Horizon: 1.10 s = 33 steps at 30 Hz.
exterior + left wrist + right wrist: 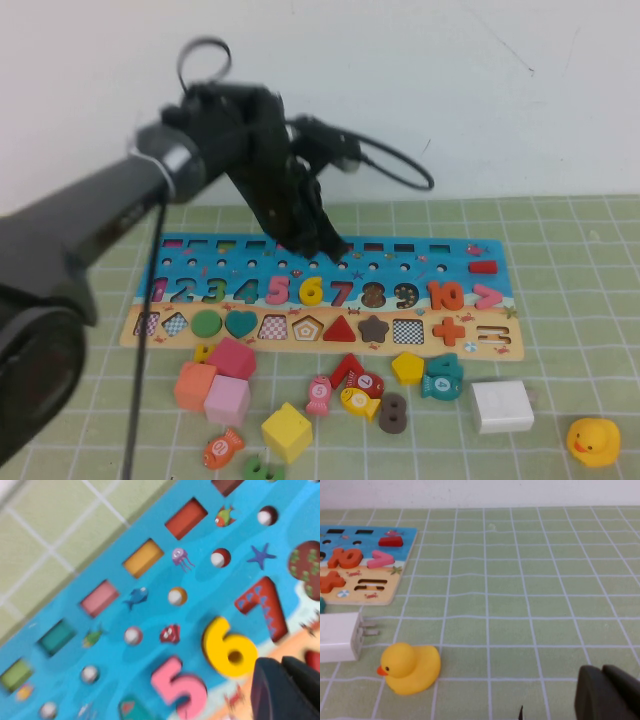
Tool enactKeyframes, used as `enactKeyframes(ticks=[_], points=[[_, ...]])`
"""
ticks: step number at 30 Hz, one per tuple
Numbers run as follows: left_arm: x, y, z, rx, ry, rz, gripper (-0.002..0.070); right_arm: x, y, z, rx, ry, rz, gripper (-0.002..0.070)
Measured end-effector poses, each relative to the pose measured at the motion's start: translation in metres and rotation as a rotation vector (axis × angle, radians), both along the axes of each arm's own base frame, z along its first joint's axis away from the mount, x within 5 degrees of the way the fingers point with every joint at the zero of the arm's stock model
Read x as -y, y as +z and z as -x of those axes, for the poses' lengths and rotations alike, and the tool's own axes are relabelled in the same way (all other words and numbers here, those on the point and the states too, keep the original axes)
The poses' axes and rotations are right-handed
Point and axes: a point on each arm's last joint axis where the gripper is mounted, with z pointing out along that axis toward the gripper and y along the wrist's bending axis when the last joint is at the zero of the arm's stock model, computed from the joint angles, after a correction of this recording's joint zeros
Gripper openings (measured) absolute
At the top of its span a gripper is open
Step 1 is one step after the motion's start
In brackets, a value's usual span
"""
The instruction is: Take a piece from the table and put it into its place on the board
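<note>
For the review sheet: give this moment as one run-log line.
piece: yellow 6 seated on board between 5 and 7 | left gripper: shut, empty, above board | right gripper: shut, parked over table

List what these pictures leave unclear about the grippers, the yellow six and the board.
- Left gripper: shut; high view, its arm hides part of the blue wooden puzzle board's top row.
- Yellow wooden numeral 6: left wrist view blurred; whether fully seated is unclear.
- Right gripper: right wrist view, cut off by the edge; absent from the high view.
- Board: right wrist view shows only its end.
</note>
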Motion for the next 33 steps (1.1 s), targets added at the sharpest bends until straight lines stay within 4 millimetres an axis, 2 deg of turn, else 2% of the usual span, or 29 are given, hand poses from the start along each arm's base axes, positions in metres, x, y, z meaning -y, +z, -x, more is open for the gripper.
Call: enactKeyframes(ticks=[7, 10, 11, 13, 16, 20, 26, 33], points=[[-0.013, 0.062, 0.028, 0.036, -0.006, 0.0, -0.0001, 0.0, 0.0, 0.0, 0.0, 0.0, 0.0, -0.0001], [-0.023, 0.089, 0.048, 0.087, 0.003, 0.026, -0.0001, 0.0, 0.0, 0.0, 0.0, 0.0, 0.0, -0.0001], [-0.025, 0.091, 0.054, 0.092, 0.008, 0.029, -0.0001, 0.0, 0.0, 0.0, 0.0, 0.0, 0.0, -0.0001], [-0.035, 0.108, 0.075, 0.144, 0.035, 0.064, -0.0001, 0.0, 0.0, 0.0, 0.0, 0.0, 0.0, -0.0001], [-0.049, 0.114, 0.106, 0.176, 0.073, 0.1, -0.0001, 0.0, 0.0, 0.0, 0.0, 0.0, 0.0, -0.0001], [-0.073, 0.123, 0.158, 0.248, 0.129, 0.168, -0.0001, 0.0, 0.0, 0.0, 0.0, 0.0, 0.0, -0.0001], [-0.104, 0.12, 0.225, 0.338, 0.187, 0.249, -0.0001, 0.0, 0.0, 0.0, 0.0, 0.0, 0.0, -0.0001], [-0.125, 0.122, 0.272, 0.399, 0.195, 0.277, -0.0001, 0.0, 0.0, 0.0, 0.0, 0.0, 0.0, -0.0001]])
